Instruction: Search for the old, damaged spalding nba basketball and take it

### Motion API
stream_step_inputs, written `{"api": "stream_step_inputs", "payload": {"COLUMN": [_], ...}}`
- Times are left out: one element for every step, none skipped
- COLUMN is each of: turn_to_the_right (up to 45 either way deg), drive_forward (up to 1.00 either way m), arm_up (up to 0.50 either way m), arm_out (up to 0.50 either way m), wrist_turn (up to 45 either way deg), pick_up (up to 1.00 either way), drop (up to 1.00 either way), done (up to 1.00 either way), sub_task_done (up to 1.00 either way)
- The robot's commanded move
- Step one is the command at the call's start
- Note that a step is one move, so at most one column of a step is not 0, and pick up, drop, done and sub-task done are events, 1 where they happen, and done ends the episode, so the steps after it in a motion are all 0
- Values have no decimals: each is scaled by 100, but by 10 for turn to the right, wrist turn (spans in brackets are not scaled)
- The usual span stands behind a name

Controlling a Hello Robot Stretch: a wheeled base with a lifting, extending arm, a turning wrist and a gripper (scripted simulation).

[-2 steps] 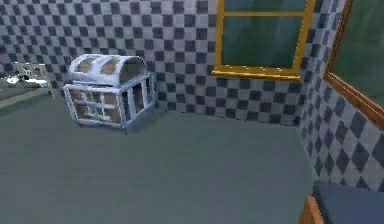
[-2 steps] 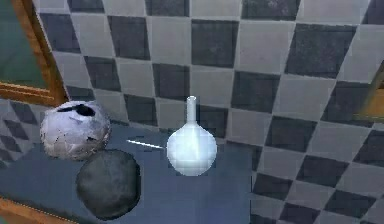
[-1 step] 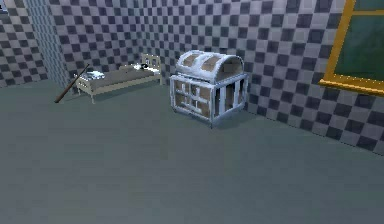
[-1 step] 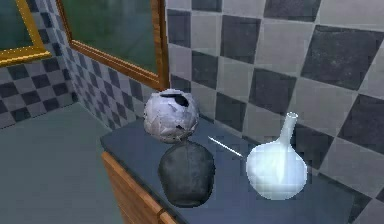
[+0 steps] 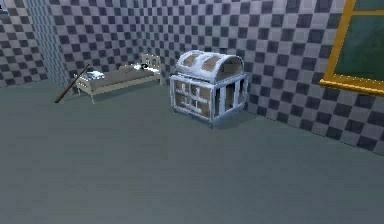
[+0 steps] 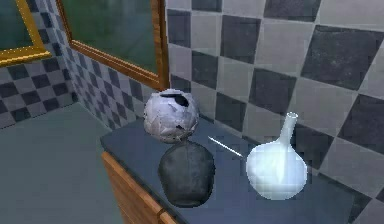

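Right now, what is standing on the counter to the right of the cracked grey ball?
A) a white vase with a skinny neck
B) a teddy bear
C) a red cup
A: a white vase with a thin neck stands on the dark counter, right of the battered grey ball.

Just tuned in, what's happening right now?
The robot is searching the room. In the arm side view, a battered grey ball, likely the wanted basketball, rests on a counter, next to a dark round lump and a white flask. Ahead stand a chest and a bed by the checkered wall.
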Motion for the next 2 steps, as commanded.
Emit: {"api": "stream_step_inputs", "payload": {"turn_to_the_right": [0, 0], "drive_forward": [0, 0], "arm_up": [38, 0], "arm_out": [0, 34], "wrist_turn": [0, 0], "pick_up": [0, 0], "drop": [0, 0], "done": [0, 0], "sub_task_done": [0, 0]}}
